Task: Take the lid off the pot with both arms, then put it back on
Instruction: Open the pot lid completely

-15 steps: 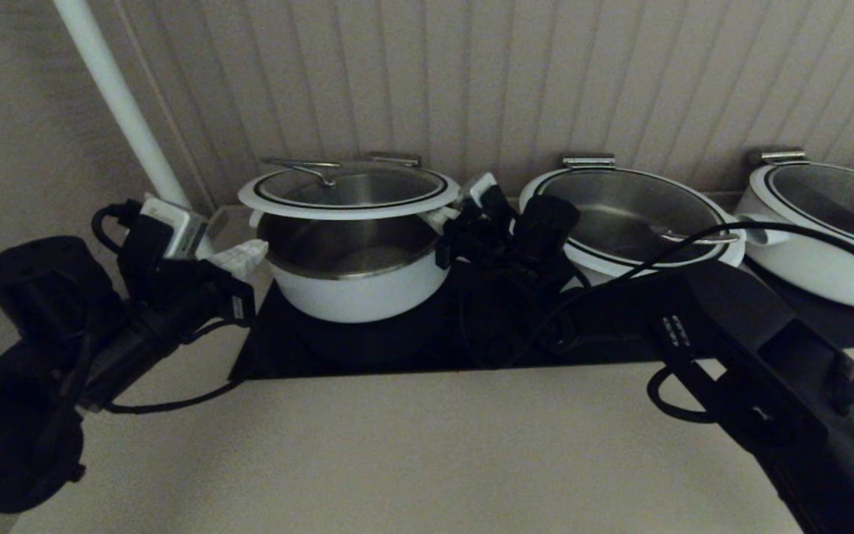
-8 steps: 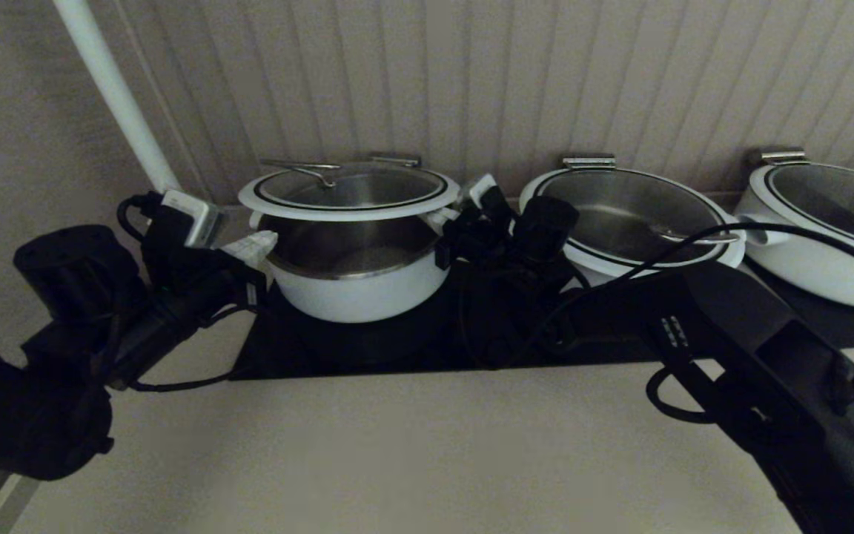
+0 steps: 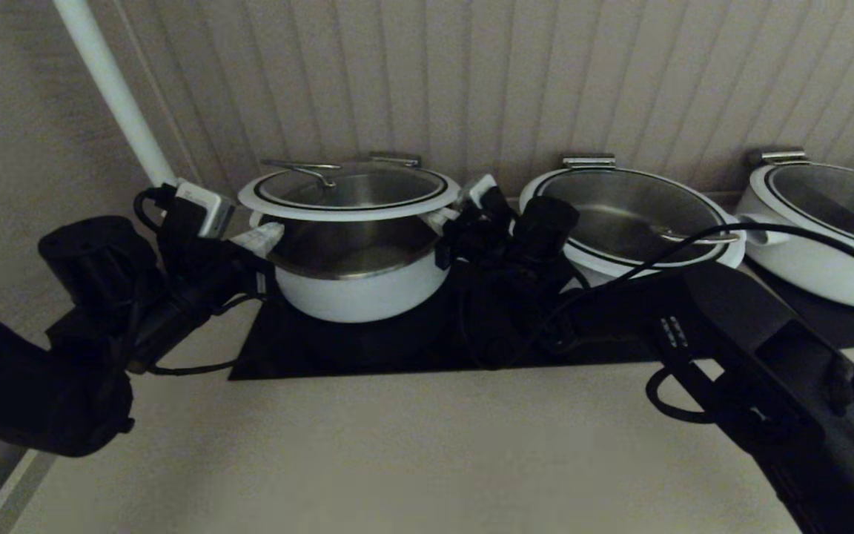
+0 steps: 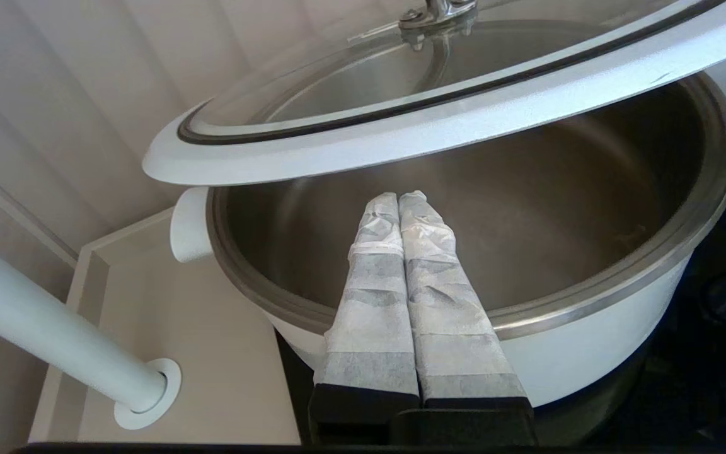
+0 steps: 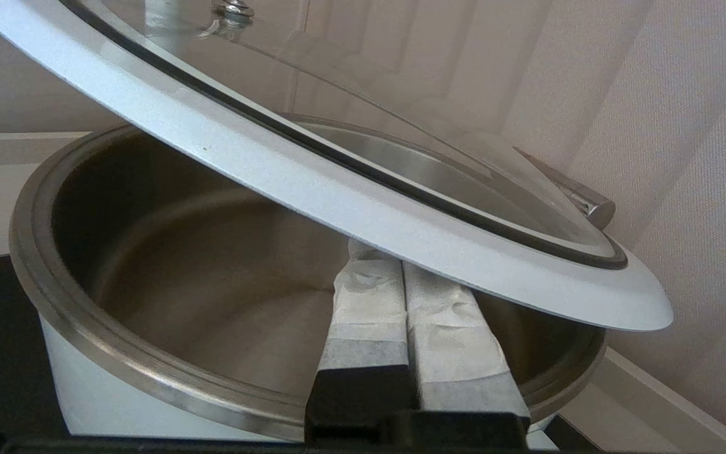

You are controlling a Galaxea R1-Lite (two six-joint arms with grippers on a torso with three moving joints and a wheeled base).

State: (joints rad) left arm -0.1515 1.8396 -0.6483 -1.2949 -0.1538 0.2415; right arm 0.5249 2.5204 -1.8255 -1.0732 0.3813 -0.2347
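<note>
Since a second ago, the left arm is swinging in toward the pot (image 3: 356,278), bringing the left gripper (image 3: 262,237) from beside the pot's left wall to just under the raised rim of the lid (image 3: 349,194); the right arm looks unchanged. In the left wrist view the left gripper (image 4: 399,198) is reaching over the steel rim with its wrapped fingers pressed together, tips below the lid (image 4: 451,120) but apparently not touching it. The right gripper (image 5: 380,252) is likewise closed tight, fingers together, tips tucked under the lid (image 5: 312,189) on the opposite side and seemingly propping it. The lid is sitting tilted open above the pot, which stands on the dark mat on the table (image 3: 397,452).

To do this step well, the left gripper should be rising gently until it bears on the white rim, then both arms should be moving evenly, so the lid is not twisting on its rear hinge.
</note>
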